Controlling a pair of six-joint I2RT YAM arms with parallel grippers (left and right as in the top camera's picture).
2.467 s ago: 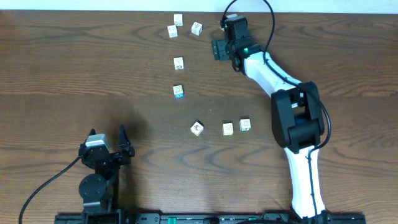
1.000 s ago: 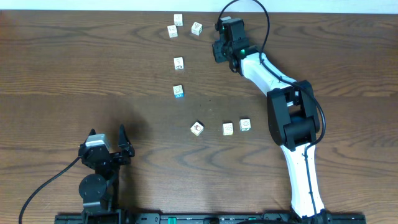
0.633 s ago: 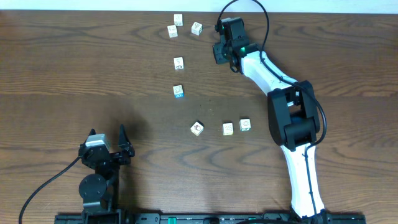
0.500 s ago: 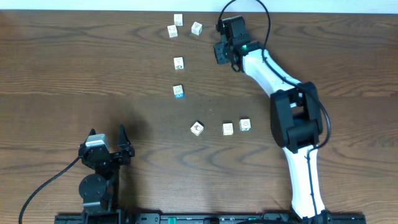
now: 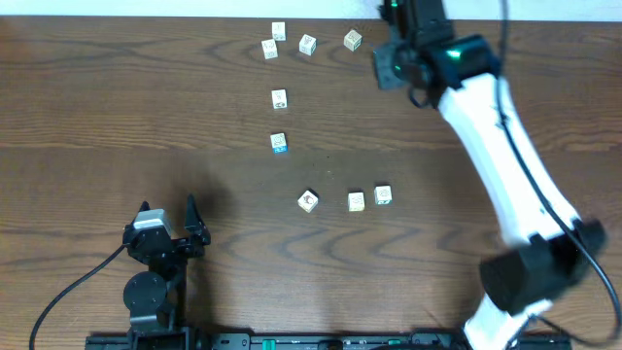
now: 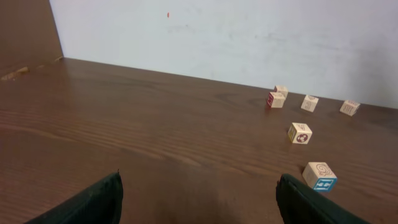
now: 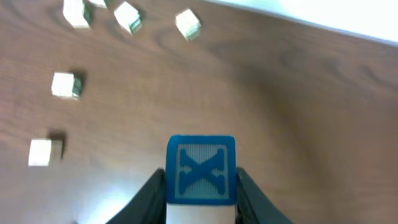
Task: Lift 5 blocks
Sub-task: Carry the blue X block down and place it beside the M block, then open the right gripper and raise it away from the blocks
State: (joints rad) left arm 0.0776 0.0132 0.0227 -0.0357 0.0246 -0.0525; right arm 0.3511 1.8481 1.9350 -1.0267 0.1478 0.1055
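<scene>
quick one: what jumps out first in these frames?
The bright blue X block clamped in the right gripper, raised over the table in the right wrist view. Overhead, the white right arm stretches to the far edge beside scattered small cubes, while the left gripper sits open at the near left.

right arm [image 5: 498,131]: was white, black joints, small green light | left arm [image 5: 148,290]: was black, grey cap, black cable | left gripper [image 6: 199,180]: had dark fingers
</scene>
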